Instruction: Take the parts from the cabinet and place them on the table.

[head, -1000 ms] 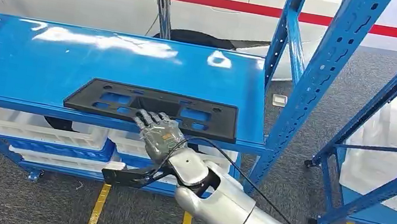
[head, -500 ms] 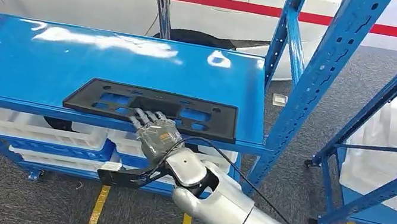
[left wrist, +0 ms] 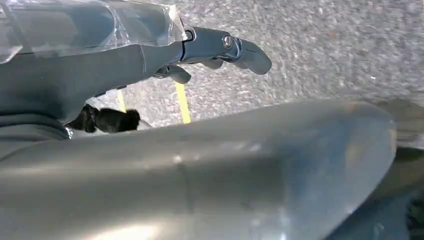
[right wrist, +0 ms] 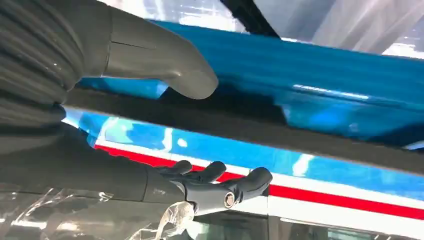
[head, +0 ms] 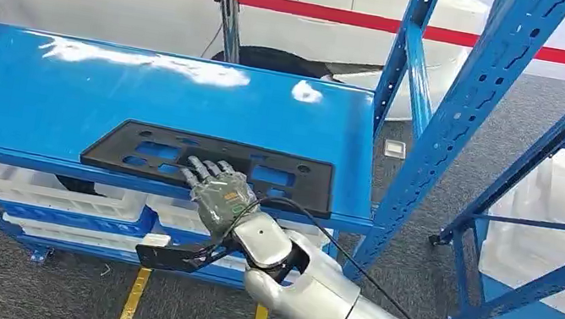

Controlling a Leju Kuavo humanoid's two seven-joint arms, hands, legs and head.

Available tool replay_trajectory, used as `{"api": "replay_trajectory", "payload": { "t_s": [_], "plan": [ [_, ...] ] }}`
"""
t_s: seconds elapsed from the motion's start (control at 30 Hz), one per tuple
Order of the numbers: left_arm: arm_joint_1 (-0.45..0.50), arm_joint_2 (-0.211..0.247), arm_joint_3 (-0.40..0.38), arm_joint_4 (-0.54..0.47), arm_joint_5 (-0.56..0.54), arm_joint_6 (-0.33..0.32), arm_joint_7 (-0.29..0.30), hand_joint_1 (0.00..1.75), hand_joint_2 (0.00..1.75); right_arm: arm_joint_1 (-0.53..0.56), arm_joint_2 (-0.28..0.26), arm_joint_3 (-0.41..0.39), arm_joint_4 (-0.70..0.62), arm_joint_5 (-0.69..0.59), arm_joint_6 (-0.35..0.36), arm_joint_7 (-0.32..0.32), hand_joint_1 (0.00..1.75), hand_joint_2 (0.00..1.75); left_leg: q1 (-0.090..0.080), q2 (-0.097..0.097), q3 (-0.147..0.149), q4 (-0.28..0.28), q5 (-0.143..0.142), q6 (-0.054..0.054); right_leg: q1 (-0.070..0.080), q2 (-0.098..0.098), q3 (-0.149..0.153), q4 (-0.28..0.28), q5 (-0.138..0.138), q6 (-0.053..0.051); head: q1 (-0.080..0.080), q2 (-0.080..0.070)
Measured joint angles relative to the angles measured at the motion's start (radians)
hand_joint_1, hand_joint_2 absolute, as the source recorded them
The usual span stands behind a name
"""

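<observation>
Your right robot hand (head: 221, 193) is open around the black panel (head: 210, 164) at its near edge, fingers on top and thumb (right wrist: 165, 65) beneath, the panel lying flat along the blue shelf's (head: 59, 90) front lip with bare shelf behind; your left robot hand (left wrist: 150, 55) hangs released.

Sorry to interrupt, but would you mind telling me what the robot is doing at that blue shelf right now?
The robot has its right hand open around a flat black panel lying near the front edge of the blue shelf. Its fingers lie over the panel's near edge and the thumb sits on the other side of that edge, as the wrist view shows. The panel lies flat on the shelf, not lifted. The left hand hangs by the floor, holding nothing.
</observation>
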Motion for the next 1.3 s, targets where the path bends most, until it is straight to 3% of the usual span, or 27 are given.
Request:
{"api": "replay_trajectory", "payload": {
  "t_s": [0.03, 0.07, 0.1, 0.13, 0.17, 0.23, 0.27, 0.37, 0.4, 0.43, 0.47, 0.53, 0.57, 0.67, 0.7, 0.73, 0.77, 0.87, 0.9, 0.93, 0.97, 1.03, 1.07, 1.13, 1.2, 1.23, 1.3],
  "plan": [
    [0.0, 0.0, 0.0, 0.0, 0.002, 0.0, 0.0, 0.0, 0.0, 0.0, 0.0, 0.0, 0.0, 0.0, 0.0, 0.0, 0.0, 1.75, 0.003, 0.0, 0.005, 0.005, -0.011, -0.013, -0.008, 0.002, 0.037, -0.087, 0.035, 0.01, 0.0, 0.0],
    [-0.003, 0.004, 0.0, 0.0, 0.003, 0.0, 0.0, 0.0, 0.0, -0.001, -0.001, 0.001, 0.0, 0.0, 0.0, 0.0, 0.0, 1.75, 0.003, 0.0, 0.007, 0.01, -0.015, -0.022, 0.005, 0.014, 0.037, -0.092, -0.002, 0.002, 0.0, 0.0],
    [-0.004, 0.004, 0.0, 0.0, 0.003, 0.0, -0.001, 0.0, 0.0, -0.003, -0.002, 0.001, 0.0, 0.0, 0.0, 0.0, 0.0, 1.75, 0.001, 0.001, 0.003, 0.009, -0.014, -0.028, 0.007, 0.008, 0.038, -0.084, -0.021, -0.022, 0.0, 0.0],
    [-0.002, 0.003, 0.0, 0.0, 0.003, 0.0, -0.001, 0.0, 0.0, -0.001, -0.002, 0.001, 0.0, 0.0, 0.0, 0.0, 0.0, 1.75, 0.003, 0.001, 0.007, 0.01, -0.019, -0.037, 0.009, 0.009, 0.037, -0.082, 0.005, -0.035, 0.0, 0.0],
    [0.0, 0.003, 0.0, 0.001, 0.004, 0.0, -0.001, 0.0, 0.0, 0.0, -0.002, 0.002, 0.0, 0.0, 0.001, 0.001, 0.0, 1.75, 0.003, 0.0, 0.016, 0.011, -0.016, -0.043, 0.009, 0.007, 0.039, -0.083, 0.001, -0.047, 0.0, 0.0],
    [-0.002, 0.003, 0.0, 0.0, 0.004, 0.0, -0.001, 0.0, 0.0, -0.004, 0.003, 0.002, -0.002, 0.0, 0.0, 0.001, 0.0, 1.75, 0.004, 0.007, 0.009, 0.03, -0.023, -0.048, 0.004, 0.008, 0.059, -0.087, 0.003, -0.059, -0.001, 0.0],
    [-0.005, 0.003, 0.0, 0.001, 0.004, 0.0, -0.001, 0.0, 0.0, -0.006, 0.003, 0.002, -0.002, 0.0, 0.0, 0.001, 0.0, 1.75, 0.005, 0.011, -0.018, 0.08, -0.03, -0.05, 0.004, 0.006, 0.065, -0.087, 0.002, -0.062, -0.001, 0.0],
    [-0.005, 0.003, 0.0, 0.0, 0.004, -0.001, -0.001, 0.0, 0.0, -0.008, 0.005, 0.003, -0.002, 0.0, 0.0, 0.0, 0.0, 1.75, 0.001, 0.016, -0.169, 0.305, -0.106, -0.054, 0.018, 0.006, 0.074, -0.087, -0.013, -0.072, -0.001, 0.0],
    [-0.003, 0.003, 0.0, 0.0, 0.005, -0.001, -0.001, 0.0, 0.0, -0.007, 0.004, 0.004, -0.002, 0.0, 0.0, 0.0, 0.0, 1.75, -0.003, 0.016, -0.199, 0.33, -0.111, -0.049, 0.026, 0.008, 0.08, -0.087, -0.02, -0.073, 0.0, 0.0],
    [-0.001, 0.003, 0.0, 0.0, 0.005, -0.001, -0.001, 0.0, 0.0, -0.006, 0.004, 0.005, -0.002, 0.0, 0.0, 0.0, 0.0, 1.75, -0.008, 0.016, -0.204, 0.308, -0.091, -0.04, 0.033, 0.01, 0.088, -0.087, -0.026, -0.073, 0.0, 0.0],
    [-0.001, 0.003, 0.0, 0.0, 0.005, -0.001, -0.001, 0.0, 0.0, -0.006, 0.004, 0.005, -0.002, 0.0, 0.0, 0.001, 0.0, 1.75, -0.019, 0.015, -0.19, 0.244, -0.047, -0.026, 0.04, 0.012, 0.099, -0.088, -0.034, -0.074, -0.001, 0.0],
    [-0.001, 0.003, 0.0, 0.001, 0.005, -0.001, -0.001, 0.0, 0.0, -0.007, 0.005, 0.005, -0.002, 0.0, 0.0, 0.001, 0.0, 1.75, -0.045, 0.014, -0.128, 0.058, 0.083, 0.017, 0.05, 0.012, 0.126, -0.09, -0.053, -0.08, 0.0, 0.0],
    [-0.001, 0.011, 0.0, 0.002, 0.006, -0.001, -0.001, 0.0, 0.0, -0.007, 0.0, 0.005, -0.002, 0.0, 0.0, 0.001, 0.0, 1.75, -0.053, 0.016, -0.12, 0.036, 0.089, 0.032, 0.048, 0.012, 0.134, -0.093, -0.058, -0.081, 0.001, 0.0],
    [0.0, 0.008, 0.0, 0.001, 0.01, -0.001, -0.002, 0.0, 0.0, -0.008, 0.001, 0.005, -0.003, 0.0, 0.0, 0.002, 0.0, 1.75, -0.068, 0.012, -0.104, 0.015, 0.086, 0.04, 0.034, 0.014, 0.132, -0.105, -0.065, -0.07, 0.0, 0.0],
    [0.0, 0.008, 0.0, 0.001, 0.01, 0.0, -0.002, 0.0, 0.0, -0.009, 0.003, 0.005, -0.003, 0.0, 0.0, 0.002, 0.0, 1.75, -0.067, 0.013, -0.096, 0.006, 0.087, 0.043, 0.037, 0.015, 0.14, -0.115, -0.066, -0.068, 0.0, 0.0],
    [-0.001, 0.008, 0.0, 0.002, 0.01, -0.001, -0.002, 0.0, 0.0, -0.009, 0.006, 0.004, -0.005, 0.0, 0.0, 0.004, 0.0, 1.75, -0.051, 0.018, -0.074, -0.025, 0.091, 0.04, 0.04, 0.012, 0.15, -0.115, -0.079, -0.065, -0.001, 0.0],
    [-0.002, 0.008, 0.0, 0.002, 0.01, 0.001, -0.003, 0.0, 0.0, -0.01, 0.003, 0.005, -0.005, 0.0, 0.0, 0.002, 0.0, 1.75, -0.048, 0.017, -0.057, -0.038, 0.091, 0.041, 0.043, 0.01, 0.138, -0.081, -0.091, -0.056, 0.0, 0.0],
    [-0.007, 0.006, 0.0, 0.001, 0.012, -0.002, -0.003, 0.0, 0.0, -0.009, -0.001, 0.006, -0.005, -0.001, 0.0, 0.002, 0.0, 1.75, -0.036, 0.017, -0.044, -0.04, 0.077, 0.037, 0.028, 0.009, -0.003, 0.144, -0.171, -0.032, 0.0, 0.0],
    [-0.006, 0.005, 0.0, 0.001, 0.013, -0.002, -0.003, 0.0, 0.0, -0.006, -0.004, 0.009, -0.005, -0.002, 0.001, 0.002, 0.0, 1.75, -0.032, 0.017, -0.041, -0.04, 0.073, 0.033, 0.023, 0.009, -0.04, 0.189, -0.172, -0.025, 0.0, 0.0],
    [-0.004, 0.003, 0.0, 0.001, 0.015, -0.002, -0.003, 0.0, 0.0, -0.002, -0.007, 0.011, -0.005, -0.003, 0.003, 0.002, 1.43, 1.75, -0.026, 0.015, -0.037, -0.038, 0.069, 0.027, 0.017, 0.007, -0.053, 0.181, -0.144, -0.018, 0.0, 0.0],
    [-0.003, 0.002, 0.0, 0.001, 0.016, -0.002, -0.003, 0.0, 0.0, -0.001, -0.007, 0.011, -0.005, -0.006, 0.005, 0.001, 1.75, 1.75, -0.02, 0.014, -0.035, -0.033, 0.064, 0.02, 0.012, 0.005, -0.041, 0.128, -0.098, -0.011, 0.0, 0.0],
    [-0.003, 0.001, 0.0, 0.001, 0.019, -0.001, -0.003, 0.0, 0.0, -0.001, -0.007, 0.012, -0.005, -0.013, 0.008, 0.0, 1.75, 1.75, -0.009, 0.012, -0.036, -0.011, 0.05, 0.001, -0.001, 0.001, 0.03, -0.051, 0.007, 0.006, 0.0, 0.0],
    [-0.003, 0.002, 0.0, 0.001, 0.019, -0.001, -0.005, 0.0, 0.0, -0.002, -0.008, 0.012, -0.005, -0.014, 0.008, -0.001, 1.75, 1.75, -0.009, 0.011, -0.04, 0.0, 0.042, -0.007, -0.002, 0.001, 0.042, -0.083, 0.007, 0.007, 0.0, 0.0],
    [-0.004, 0.002, 0.0, 0.001, 0.02, 0.0, -0.009, 0.0, 0.0, -0.002, -0.006, 0.012, -0.005, -0.019, 0.01, -0.001, 1.75, 1.75, -0.015, 0.008, -0.046, 0.011, 0.033, -0.021, 0.003, 0.008, 0.039, -0.082, 0.009, -0.024, -0.001, 0.0],
    [-0.002, 0.001, 0.0, 0.001, 0.021, 0.0, -0.01, 0.0, 0.0, -0.003, -0.006, 0.013, -0.006, -0.02, 0.01, -0.001, 1.75, 1.75, -0.009, 0.009, -0.043, 0.006, 0.037, -0.029, 0.008, 0.008, 0.038, -0.082, 0.012, -0.039, -0.001, 0.0],
    [-0.002, 0.002, 0.0, 0.001, 0.021, 0.0, -0.01, 0.0, 0.0, -0.004, -0.005, 0.012, -0.006, -0.02, 0.01, -0.001, 1.75, 1.75, -0.006, 0.01, -0.048, 0.013, 0.033, -0.032, 0.002, 0.006, 0.039, -0.085, 0.017, -0.047, 0.0, 0.0],
    [-0.003, 0.001, 0.0, 0.001, 0.021, 0.0, -0.011, 0.0, 0.0, -0.007, -0.003, 0.012, -0.006, -0.02, 0.01, -0.001, 1.75, 1.75, -0.004, 0.016, -0.084, 0.105, -0.031, -0.042, 0.001, 0.005, 0.04, -0.085, 0.018, -0.054, -0.001, 0.0]
  ]
}}
